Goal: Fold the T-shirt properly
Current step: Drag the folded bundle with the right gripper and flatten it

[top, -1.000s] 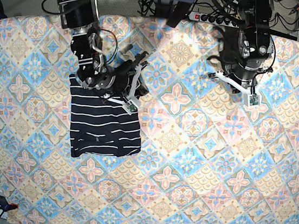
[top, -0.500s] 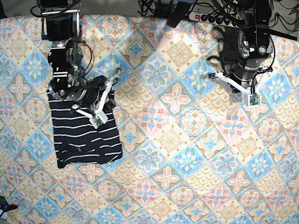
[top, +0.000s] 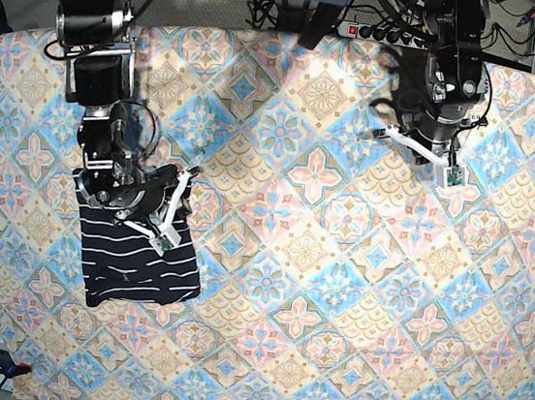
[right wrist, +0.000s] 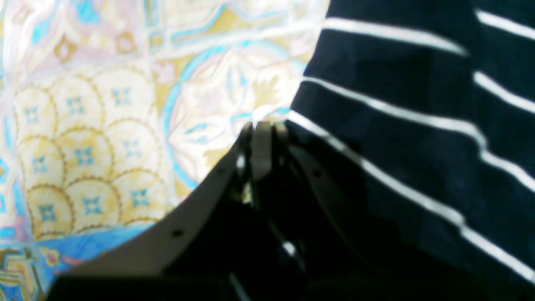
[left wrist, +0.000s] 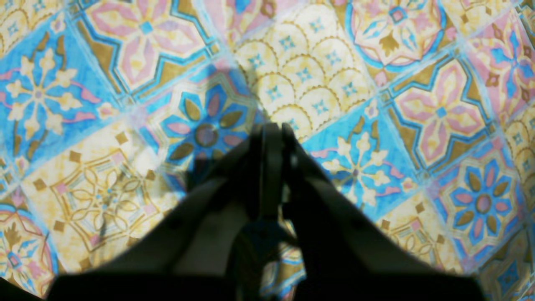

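The folded, white-striped dark T-shirt (top: 135, 258) is lying beneath the right gripper (top: 170, 217), whose jaws are pressing together at its edge. The left gripper (left wrist: 271, 130) is hovering with jaws pressed together over the tablecloth (top: 334, 296).

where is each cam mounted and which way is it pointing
base: overhead, looking down at the tablecloth; shows both arms and the folded T-shirt.
left wrist: on the left arm, facing down; shut left gripper above bare cloth.
right wrist: on the right arm, facing down; shut right gripper at the shirt's edge.
Shared: base and right wrist both show the T-shirt.
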